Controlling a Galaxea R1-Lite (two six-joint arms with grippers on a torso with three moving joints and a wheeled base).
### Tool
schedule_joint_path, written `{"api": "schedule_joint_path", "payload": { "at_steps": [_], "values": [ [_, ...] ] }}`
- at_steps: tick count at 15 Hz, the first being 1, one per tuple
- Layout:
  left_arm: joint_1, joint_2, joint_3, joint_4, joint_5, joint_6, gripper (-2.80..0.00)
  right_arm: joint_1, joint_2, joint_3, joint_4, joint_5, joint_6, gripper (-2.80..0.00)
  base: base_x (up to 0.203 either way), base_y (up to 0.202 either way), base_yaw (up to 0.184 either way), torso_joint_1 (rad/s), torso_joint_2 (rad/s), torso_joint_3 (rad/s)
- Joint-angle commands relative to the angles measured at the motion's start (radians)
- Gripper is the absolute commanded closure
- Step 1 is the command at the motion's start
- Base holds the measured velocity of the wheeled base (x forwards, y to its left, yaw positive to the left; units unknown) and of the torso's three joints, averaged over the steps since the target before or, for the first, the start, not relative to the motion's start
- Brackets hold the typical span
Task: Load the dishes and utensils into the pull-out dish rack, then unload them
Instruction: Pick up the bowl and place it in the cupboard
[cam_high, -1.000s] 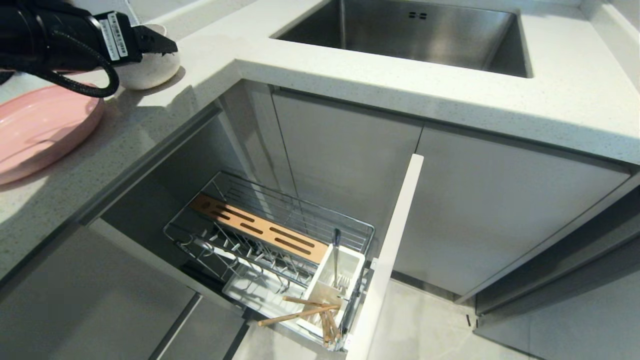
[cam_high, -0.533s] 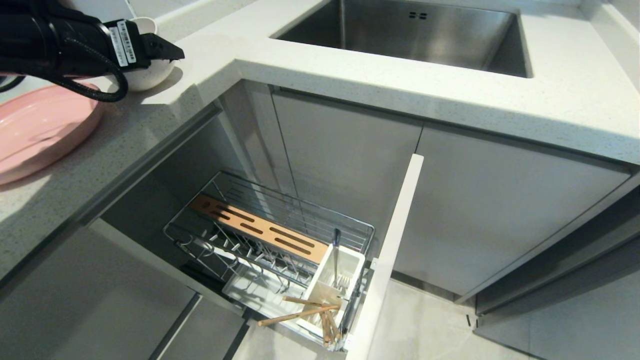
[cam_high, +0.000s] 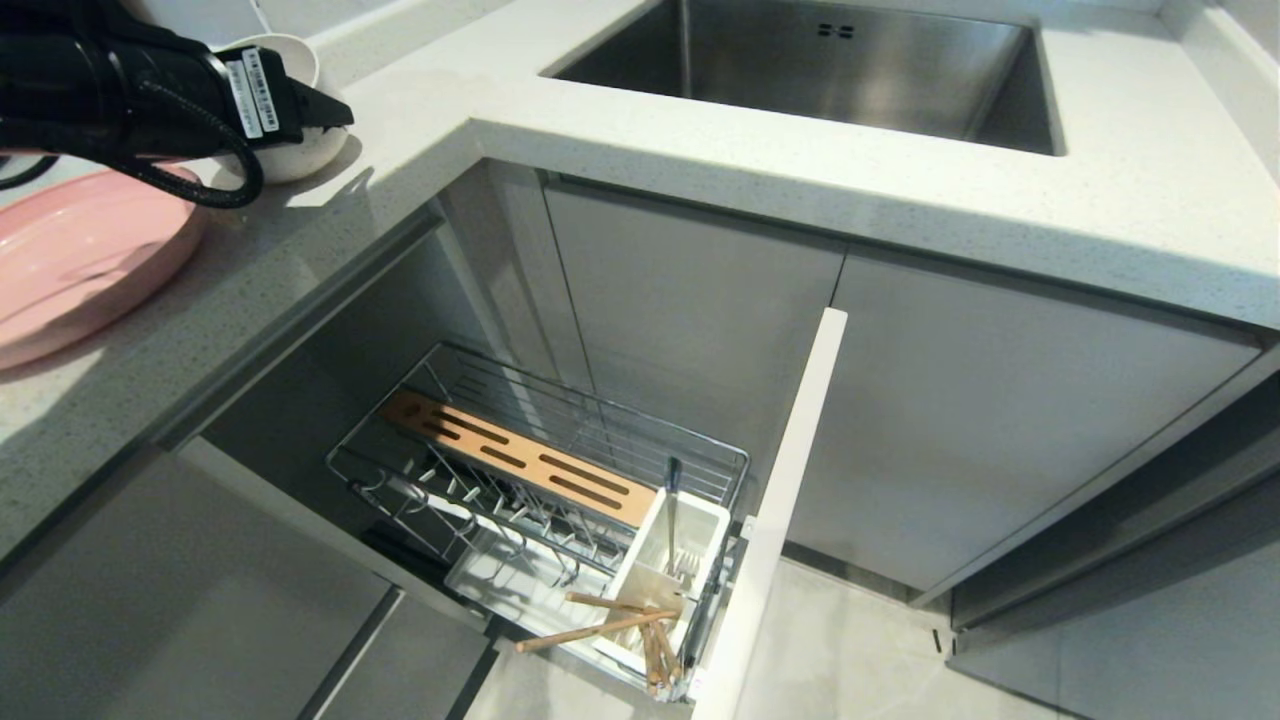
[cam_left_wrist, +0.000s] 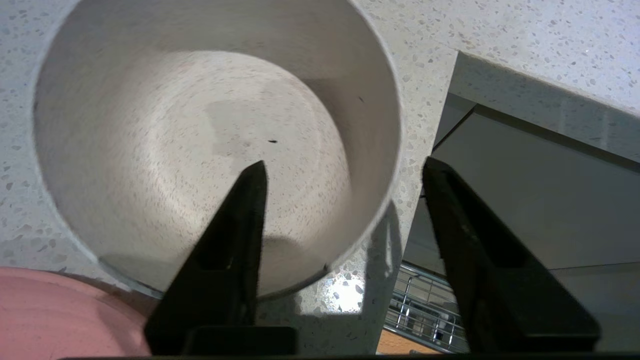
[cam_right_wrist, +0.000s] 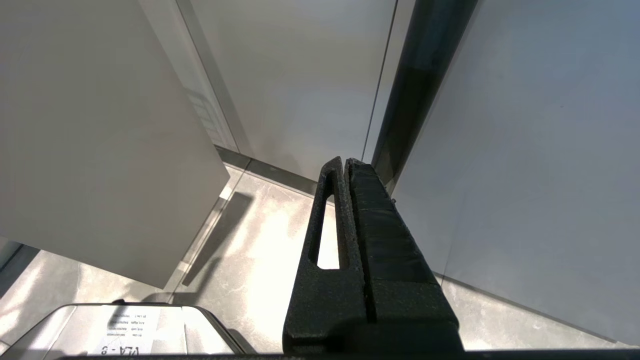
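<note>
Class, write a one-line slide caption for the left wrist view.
Left gripper straddling the speckled bowl's rim on the countertop, one finger inside, one outside.

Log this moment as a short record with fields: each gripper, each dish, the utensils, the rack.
left gripper: over the counter, fingers open astride the bowl's wall, one inside, one outside
right gripper: parked by the cabinet fronts, fingers shut, empty
bowl: upright on the counter
pink plate: on the counter beside the bowl
chopsticks: in the rack's caddy, leaning
fork: upright in the caddy
dish rack: pulled out, no dishes
</note>
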Motion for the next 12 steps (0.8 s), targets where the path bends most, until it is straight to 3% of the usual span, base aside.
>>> {"api": "schedule_joint_path", "payload": {
  "at_steps": [1,10,12],
  "values": [
    [0.0,-0.002,0.0,0.002,0.001,-0.001,0.0,0.0,0.0,0.0,0.001,0.0,0.0,0.0,0.0,0.0,0.0,0.0,0.0,0.0],
    [0.002,-0.03,0.006,0.007,0.001,-0.003,0.0,0.0,-0.001,0.0,0.0,0.0,0.0,0.0,0.0,0.0,0.0,0.0,0.0,0.0],
    [0.009,-0.065,-0.013,0.102,0.001,-0.006,0.0,0.0,0.0,0.0,0.0,0.001,0.0,0.0,0.0,0.0,0.0,0.0,0.0,0.0]
  ]
}}
